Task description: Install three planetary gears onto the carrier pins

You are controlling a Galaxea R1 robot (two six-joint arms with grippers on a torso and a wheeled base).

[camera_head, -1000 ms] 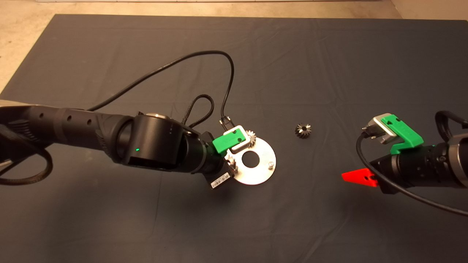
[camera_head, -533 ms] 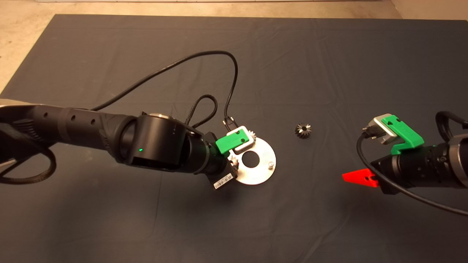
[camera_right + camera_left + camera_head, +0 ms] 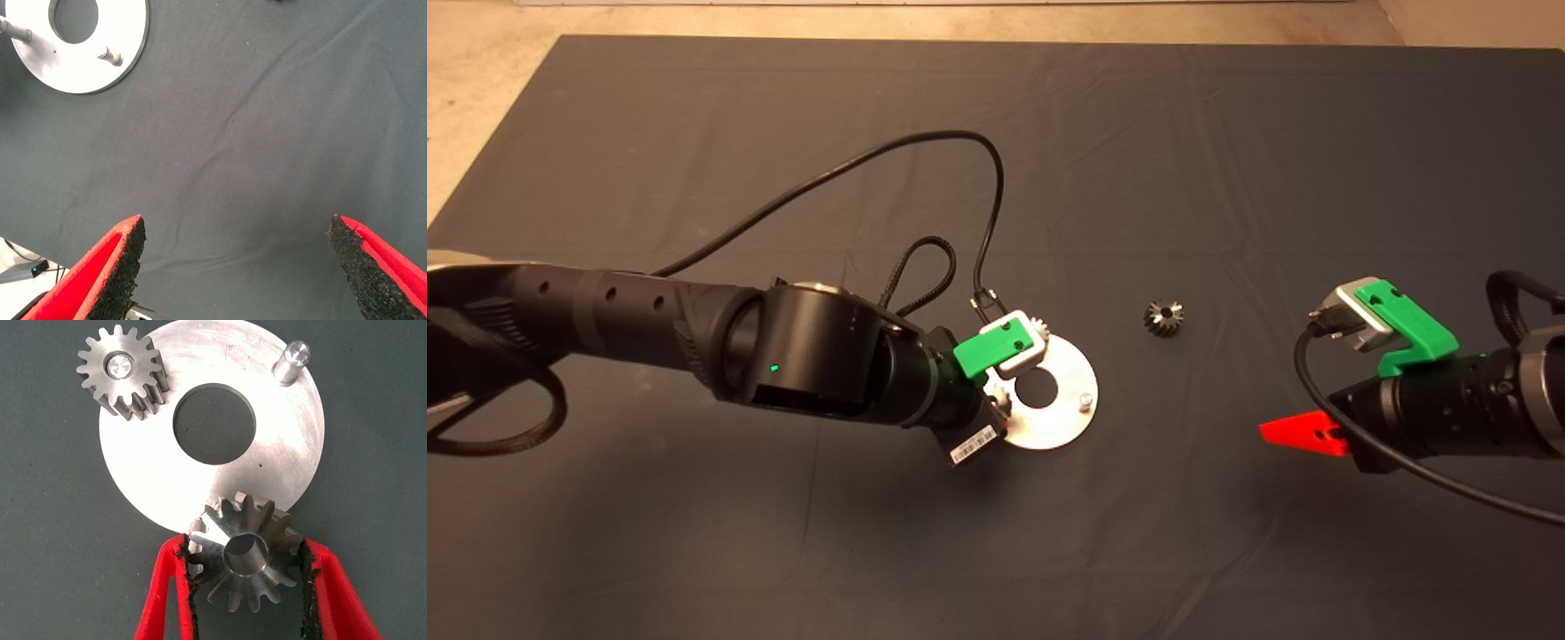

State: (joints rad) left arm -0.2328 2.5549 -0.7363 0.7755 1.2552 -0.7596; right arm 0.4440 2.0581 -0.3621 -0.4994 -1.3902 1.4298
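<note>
I'm easing my left gripper (image 3: 245, 587) a touch further in over the flat round silver carrier plate (image 3: 280, 463), fingers clenched on the second small silvery steel gear (image 3: 243, 553) above its hidden pin, so seating comes next, while my right gripper (image 3: 237, 267) waits spread wide.

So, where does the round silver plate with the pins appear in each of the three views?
Head view: the round plate lies at the mat's centre, partly under the left gripper.
Left wrist view: it fills the upper middle, its rim reaching the gear held by that gripper.
Right wrist view: it sits in a corner, cut by the edge.
Shared landmark: the bare pin.
</note>
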